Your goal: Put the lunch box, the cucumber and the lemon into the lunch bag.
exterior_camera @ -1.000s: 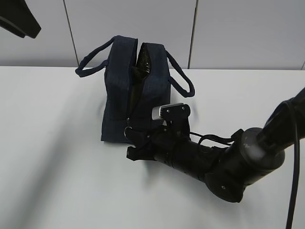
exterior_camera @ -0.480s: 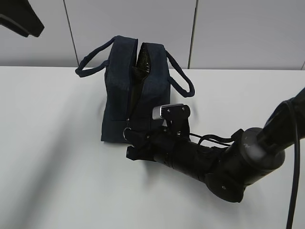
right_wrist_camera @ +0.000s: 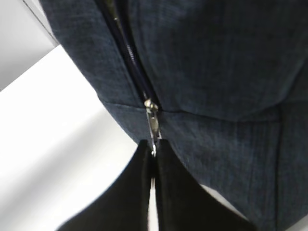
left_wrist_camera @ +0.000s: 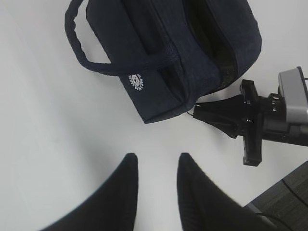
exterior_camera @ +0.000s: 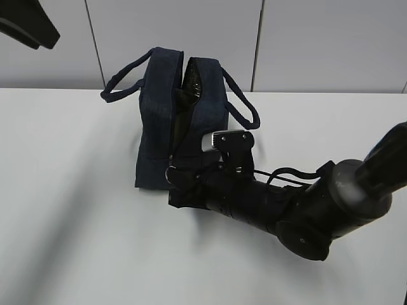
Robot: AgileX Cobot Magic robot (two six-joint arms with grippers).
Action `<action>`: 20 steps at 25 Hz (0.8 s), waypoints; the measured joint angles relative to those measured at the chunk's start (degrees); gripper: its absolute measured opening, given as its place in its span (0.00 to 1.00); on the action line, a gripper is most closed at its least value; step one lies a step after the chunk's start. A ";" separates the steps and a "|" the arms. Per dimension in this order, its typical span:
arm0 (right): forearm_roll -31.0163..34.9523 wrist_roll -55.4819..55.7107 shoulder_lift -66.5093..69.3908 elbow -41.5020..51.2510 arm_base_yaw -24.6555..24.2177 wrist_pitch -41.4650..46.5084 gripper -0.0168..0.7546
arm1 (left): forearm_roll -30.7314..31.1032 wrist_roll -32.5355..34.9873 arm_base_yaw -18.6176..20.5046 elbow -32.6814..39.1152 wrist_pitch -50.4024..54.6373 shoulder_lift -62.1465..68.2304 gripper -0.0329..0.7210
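Observation:
The navy lunch bag (exterior_camera: 162, 121) stands on the white table, its top zipper parted into a dark gap (exterior_camera: 189, 79). My right gripper (right_wrist_camera: 153, 147) is shut on the silver zipper pull (right_wrist_camera: 153, 122) low on the bag's near end; in the exterior view that gripper (exterior_camera: 175, 184) lies against the bag's foot. My left gripper (left_wrist_camera: 157, 158) hangs open and empty above bare table beside the lunch bag (left_wrist_camera: 159, 57), whose white logo (left_wrist_camera: 136, 82) faces it. The lunch box, the cucumber and the lemon are out of view.
The bag's two loop handles (exterior_camera: 245, 111) droop to either side. A grey panelled wall (exterior_camera: 305, 44) closes off the table's far edge. The left arm (exterior_camera: 25, 25) shows only as a dark shape at the upper left corner.
My right gripper and wrist have risen slightly against the bag's near end, still shut on the pull. The bag and the left arm have barely moved.

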 joint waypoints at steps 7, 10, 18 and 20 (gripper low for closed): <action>-0.59 0.00 -1.03 0.00 0.00 0.83 0.02 | 1.94 0.00 0.00 5.54 0.00 -0.58 0.29; -0.87 0.00 -1.09 0.00 0.00 0.87 0.02 | 2.08 0.00 -0.23 10.69 0.00 -0.58 0.29; -1.09 0.00 -2.17 0.00 0.00 2.01 0.02 | 2.46 0.89 -3.40 17.28 -0.62 -0.58 0.29; -1.09 0.00 -2.17 0.00 0.00 2.01 0.02 | 2.58 1.49 -4.08 18.73 -1.89 -0.58 0.29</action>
